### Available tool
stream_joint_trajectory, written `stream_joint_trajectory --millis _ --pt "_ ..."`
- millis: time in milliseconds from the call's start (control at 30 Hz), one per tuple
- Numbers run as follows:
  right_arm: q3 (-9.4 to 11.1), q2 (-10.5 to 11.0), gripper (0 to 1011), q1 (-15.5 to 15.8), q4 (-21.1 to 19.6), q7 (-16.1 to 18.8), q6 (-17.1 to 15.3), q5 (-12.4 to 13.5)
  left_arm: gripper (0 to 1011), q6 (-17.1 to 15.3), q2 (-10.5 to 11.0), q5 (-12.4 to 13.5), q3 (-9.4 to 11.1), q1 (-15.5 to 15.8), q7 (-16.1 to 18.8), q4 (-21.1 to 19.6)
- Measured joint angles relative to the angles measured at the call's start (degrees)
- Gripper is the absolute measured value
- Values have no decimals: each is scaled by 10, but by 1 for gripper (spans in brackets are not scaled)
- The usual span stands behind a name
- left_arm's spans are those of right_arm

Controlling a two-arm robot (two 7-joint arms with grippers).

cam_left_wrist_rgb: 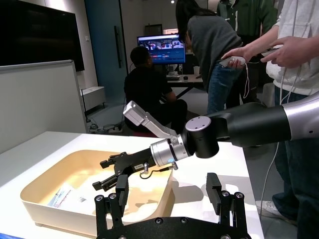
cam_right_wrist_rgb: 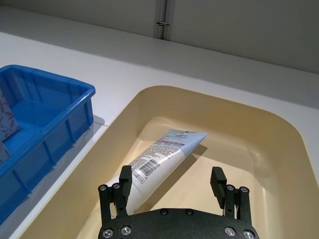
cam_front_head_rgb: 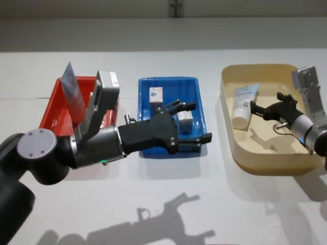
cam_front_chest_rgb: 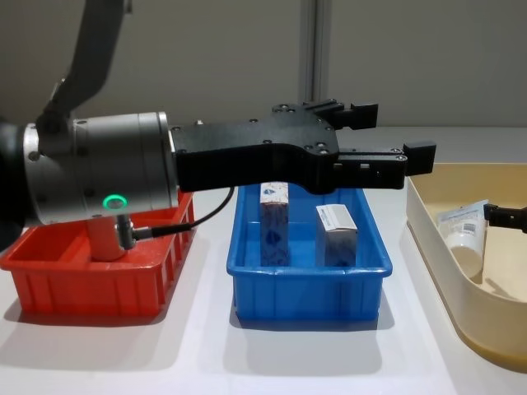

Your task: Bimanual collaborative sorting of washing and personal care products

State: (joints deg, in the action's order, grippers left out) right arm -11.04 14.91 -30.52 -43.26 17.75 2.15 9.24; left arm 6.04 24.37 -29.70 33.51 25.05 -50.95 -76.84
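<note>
— Where were the products?
— The beige bin [cam_front_head_rgb: 228,122] held a tube [cam_front_head_rgb: 244,104]; the blue bin [cam_front_chest_rgb: 309,288], two upright cartons [cam_front_chest_rgb: 336,234].
— And you?
— My left fingers [cam_front_head_rgb: 202,138] hung spread above the cartons, my right fingers [cam_front_head_rgb: 260,109] spread by the tube: both empty, ready to pick, I'd judge.

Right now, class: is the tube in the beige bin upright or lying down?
Lying down: the tube rests lengthwise on the beige bin's floor.
</note>
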Motion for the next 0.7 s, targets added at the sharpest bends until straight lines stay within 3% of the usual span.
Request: stream_joint_trajectory --millis 267,700 --pt "1 1 1001 3 -6 0 3 -1 1001 0 0 0 0 0 0 0" --pt "17 12 1001 44 -86 -9 37 -16 1001 0 0 0 0 0 0 0"
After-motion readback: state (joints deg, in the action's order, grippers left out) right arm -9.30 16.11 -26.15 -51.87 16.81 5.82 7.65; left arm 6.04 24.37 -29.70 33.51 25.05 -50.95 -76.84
